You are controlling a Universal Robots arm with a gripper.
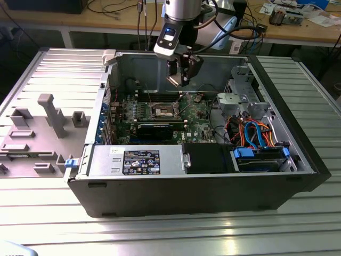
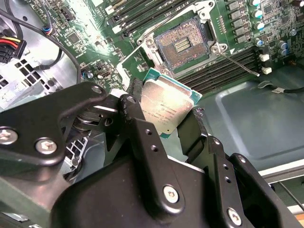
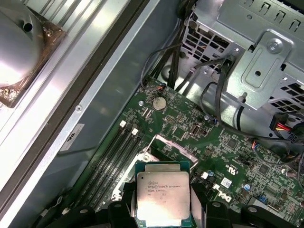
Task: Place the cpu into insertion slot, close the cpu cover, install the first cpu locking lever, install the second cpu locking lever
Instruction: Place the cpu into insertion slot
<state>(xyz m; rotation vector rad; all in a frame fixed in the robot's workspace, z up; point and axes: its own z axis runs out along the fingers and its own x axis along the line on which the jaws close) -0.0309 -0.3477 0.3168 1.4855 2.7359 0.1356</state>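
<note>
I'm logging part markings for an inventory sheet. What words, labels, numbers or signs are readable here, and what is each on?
None can be quoted reliably.
cpu: printed lines on its metal top, too small to read.
black label on the silver box: print too small to read.
motherboard: white markings, too small to read.

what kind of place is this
Probably a robotics or electronics lab: an open PC case sits on a ribbed metal table, a bench strewn with cables runs behind, and the gripper holds a cpu over the motherboard.
</note>
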